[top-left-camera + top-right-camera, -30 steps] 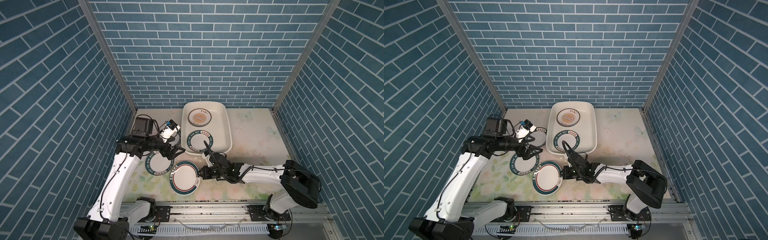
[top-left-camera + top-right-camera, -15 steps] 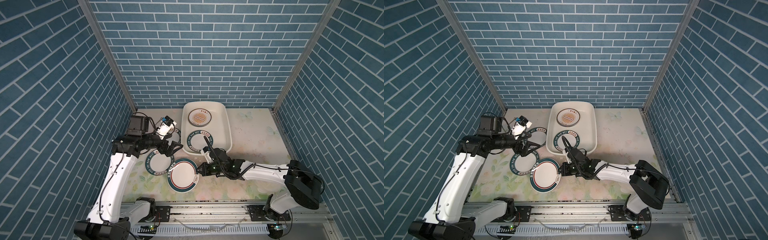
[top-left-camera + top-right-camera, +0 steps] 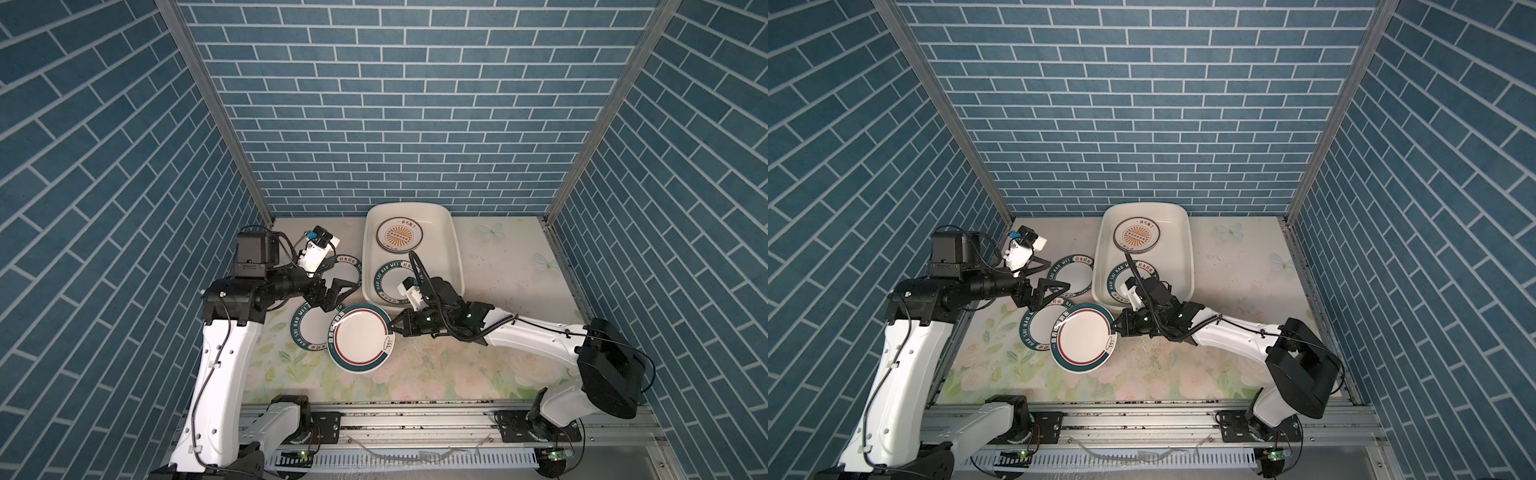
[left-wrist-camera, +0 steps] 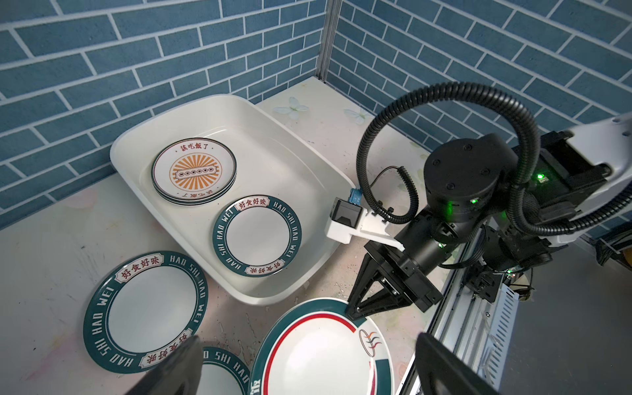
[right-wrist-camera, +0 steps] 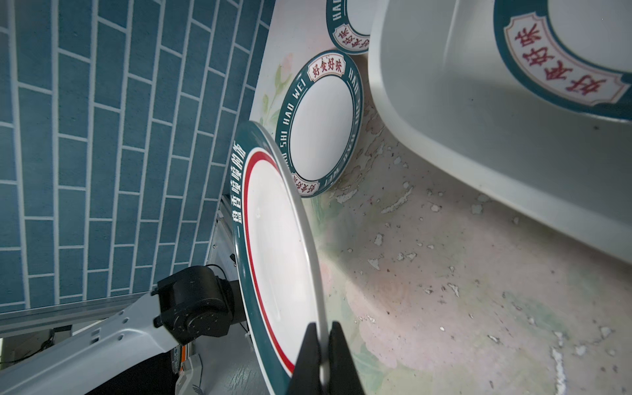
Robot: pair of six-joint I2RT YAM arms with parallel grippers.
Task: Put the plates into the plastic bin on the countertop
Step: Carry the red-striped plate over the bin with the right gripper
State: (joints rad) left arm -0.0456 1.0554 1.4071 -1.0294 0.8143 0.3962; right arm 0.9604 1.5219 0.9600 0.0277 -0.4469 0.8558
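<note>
1. Pinching the ringed plate (image 3: pixel 360 338) at its 3 o'clock rim, the right gripper (image 5: pixel 324 325) is clamped on it, one finger on each face. This plate is the nearest thing, at about 6 o'clock on the countertop (image 3: pixel 498 365), taking 12 as the back wall.
2. The right wrist view shows the gripped side of the ringed plate raised clear of the countertop. Whether its 9 o'clock edge rests on anything cannot be told.
3. That edge overlaps a lettered plate (image 3: pixel 309 328), which lies flat at 9 o'clock of it.
4. The left gripper (image 4: pixel 308 335) hangs above these two plates, pointing toward 3 o'clock. Its fingers (image 4: pixel 174 369) are spread wide with nothing between them.
5. A second lettered plate (image 3: pixel 1075 272) lies flat farther back, at 12 o'clock of the first and just beside the bin's 9 o'clock wall. The left gripper partly hides it in both top views.
6. The bin (image 3: pixel 446 249) stands at 12 o'clock on the countertop. Its long side runs from 6 to 12, and its far end is near the back wall.
7. Inside the bin, at the 6 o'clock end, a third lettered plate (image 3: pixel 384 278) lies flat, partly behind a cable.
8. At the bin's 12 o'clock end sit stacked sunburst plates (image 3: pixel 399 235).
</note>
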